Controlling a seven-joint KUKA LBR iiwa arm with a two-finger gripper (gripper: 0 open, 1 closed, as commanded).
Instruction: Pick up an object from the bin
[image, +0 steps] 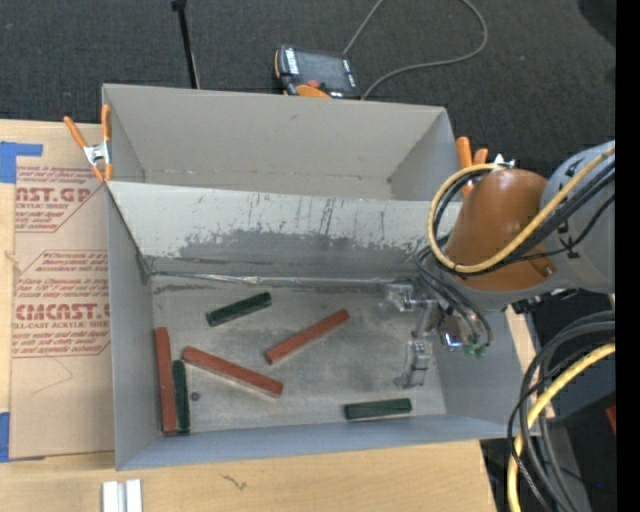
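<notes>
Hovering at bin (128, 300) right side, tool (412, 372) near dk-green bar (377, 408); spread/pressed: can't tell.

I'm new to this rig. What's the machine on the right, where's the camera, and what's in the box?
One camera looks down into a grey metal bin. The machine is a robot arm with an orange cover and cables; its gripper hangs low at the bin's right side, near a dark green stick. Five more sticks, red-brown and dark green, lie flat further left. None is lifted.
</notes>
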